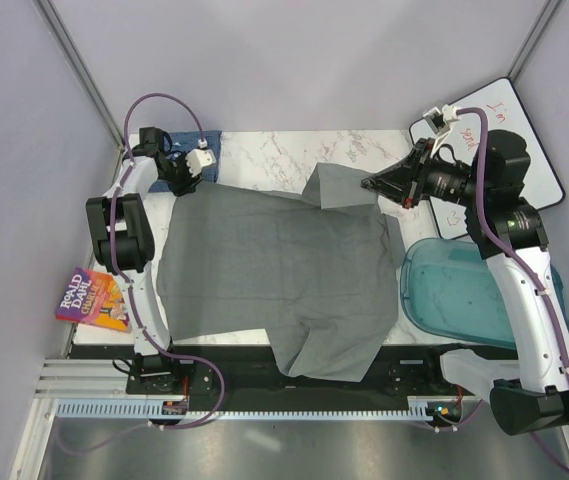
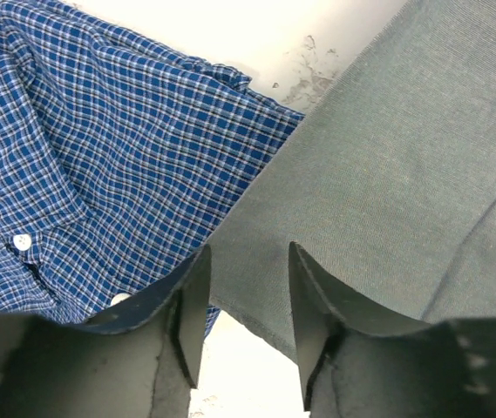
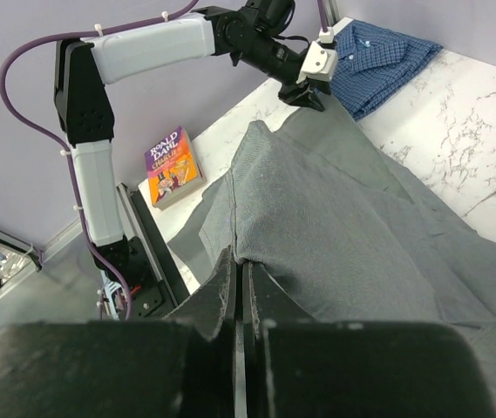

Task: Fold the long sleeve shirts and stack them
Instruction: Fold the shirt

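top external view, left to right, every place taken off the grey shirt (image 1: 274, 270).

- paperback book (image 1: 92, 298) is lying off the grey shirt's left edge, at the left lip of the marble table (image 1: 284, 150), apart from the cloth.
- left gripper (image 1: 199, 165) is hanging over the grey shirt's far-left corner. in the left wrist view its fingers (image 2: 191, 305) are standing apart, released, with a clear gap between them. the grey hem is running below that gap and nothing is being pinched.
- blue checked shirt (image 2: 99, 157) is lying folded just beyond the grey shirt's far-left corner, its edge touching the grey hem. white buttons are showing on it.
- the grey shirt itself is lying spread across the middle of the table, mostly flat. its near-right part is reaching past the table's near edge, and a flap is standing up at its far-right corner.
- right gripper (image 1: 369, 185) is sitting at that far-right corner. in the right wrist view the fingers are pressing together, clenched on a raised ridge of grey cloth that is running up to the tips.
- teal tub (image 1: 454, 295) is sitting just off the grey shirt's right edge, partly under the right arm.
- whiteboard (image 1: 509, 110) is lying beyond the grey shirt's far-right corner, well apart. its writing is too small to read.
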You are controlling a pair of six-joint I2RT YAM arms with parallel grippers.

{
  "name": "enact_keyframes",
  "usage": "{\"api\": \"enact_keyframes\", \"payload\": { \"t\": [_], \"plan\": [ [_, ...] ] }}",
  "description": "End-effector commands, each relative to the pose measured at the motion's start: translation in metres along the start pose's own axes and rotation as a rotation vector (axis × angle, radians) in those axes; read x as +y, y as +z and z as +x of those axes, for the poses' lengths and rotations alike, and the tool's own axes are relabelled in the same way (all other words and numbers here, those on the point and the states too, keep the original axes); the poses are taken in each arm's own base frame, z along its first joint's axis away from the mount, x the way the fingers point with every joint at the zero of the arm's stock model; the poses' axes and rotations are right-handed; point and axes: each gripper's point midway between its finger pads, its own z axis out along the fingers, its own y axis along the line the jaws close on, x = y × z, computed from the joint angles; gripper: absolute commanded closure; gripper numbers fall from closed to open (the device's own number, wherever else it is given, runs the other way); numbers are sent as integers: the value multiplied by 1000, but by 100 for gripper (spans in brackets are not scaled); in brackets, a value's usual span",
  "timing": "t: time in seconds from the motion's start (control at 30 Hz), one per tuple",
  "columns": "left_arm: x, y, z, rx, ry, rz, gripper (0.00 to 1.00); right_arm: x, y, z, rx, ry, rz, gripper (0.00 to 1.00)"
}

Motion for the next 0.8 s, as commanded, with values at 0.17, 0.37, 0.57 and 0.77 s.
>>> {"api": "enact_keyframes", "payload": {
  "t": [0.17,0.37,0.57,0.77],
  "plan": [
    [3,-10,-20,-31,68,11,73,13,-8,-2,-8,-52,-22,100],
    [-5,-36,-37,-66,85,0,89,18,-12,-6,-24,-65,-17,100],
    [-27,-56,-40,-69,137,11,98,27,-19,-6,-33,-68,-20,100],
    [-59,-71,-33,-44,188,36,98,35,-27,5,-23,-44,-16,100]
  ]
}}
